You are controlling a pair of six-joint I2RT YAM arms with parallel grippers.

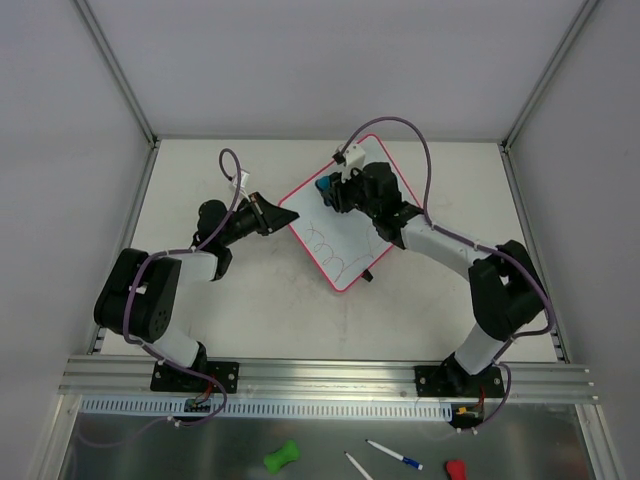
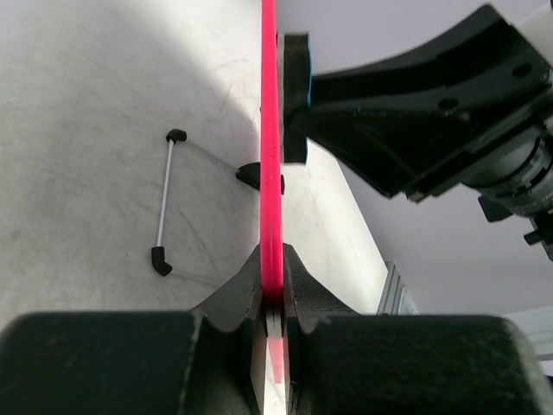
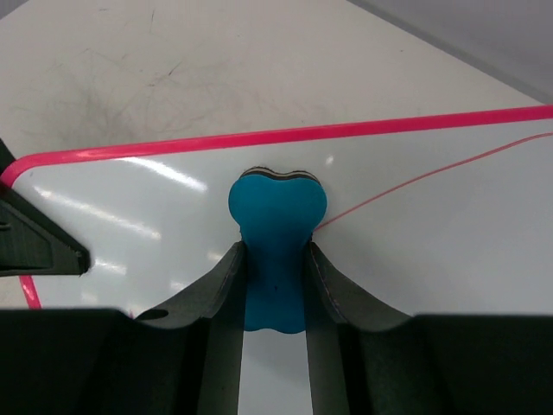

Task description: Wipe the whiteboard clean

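The whiteboard (image 1: 345,232) is square and white with a pink-red rim. It lies tilted like a diamond on the table, with thin loop scribbles along its lower left edge. My left gripper (image 1: 281,214) is shut on the board's left corner; in the left wrist view the pink rim (image 2: 271,173) runs edge-on between the jaws. My right gripper (image 1: 335,190) is shut on a blue eraser (image 3: 276,229) and holds it on the board near its upper left edge. The eraser shows as a blue spot in the top view (image 1: 325,185). A thin red line (image 3: 432,177) runs on the board to its right.
A small black clip (image 1: 370,275) sticks out at the board's lower right edge. A wire stand with black ends (image 2: 164,199) shows under the board. On the lower shelf lie a green object (image 1: 281,457), two pens (image 1: 395,455) and a red object (image 1: 455,468).
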